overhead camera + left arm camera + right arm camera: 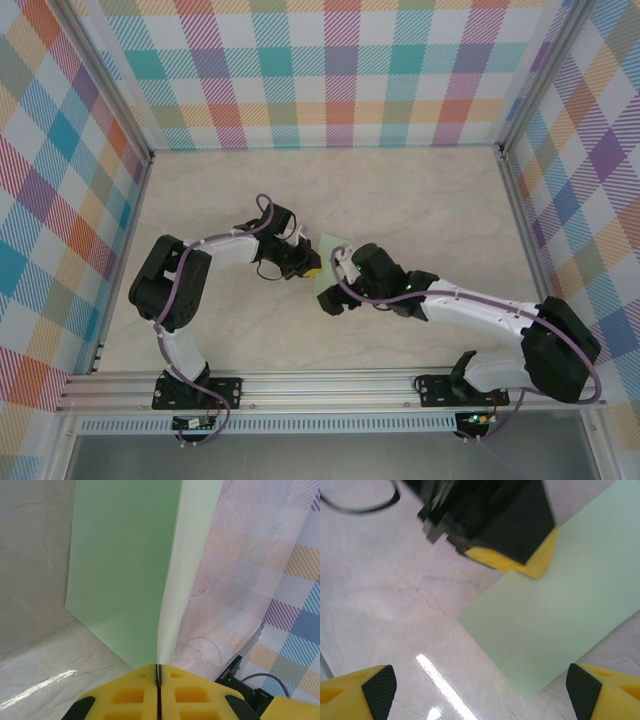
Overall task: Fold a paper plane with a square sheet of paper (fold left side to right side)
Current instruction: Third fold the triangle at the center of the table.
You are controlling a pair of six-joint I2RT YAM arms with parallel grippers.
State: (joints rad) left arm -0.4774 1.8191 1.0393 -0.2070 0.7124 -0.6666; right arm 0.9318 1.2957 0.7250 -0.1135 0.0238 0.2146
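Top view: green paper (332, 245) at middle of table (420, 190), mostly hidden under both wrists.
Left wrist view: left gripper (158, 674) pinched tight on paper's near edge; sheet's far end cut off.
Right wrist view: right gripper (480, 687) fingers spread wide, holding nothing; paper corner between them.

The left arm (178, 345) and right arm (480, 312) showed white links, bulky black joints and purple cables (268, 210) looped alongside. The left hand (158, 672) had yellow fingers, and the right hand (480, 692) had black textured pads (379, 687).
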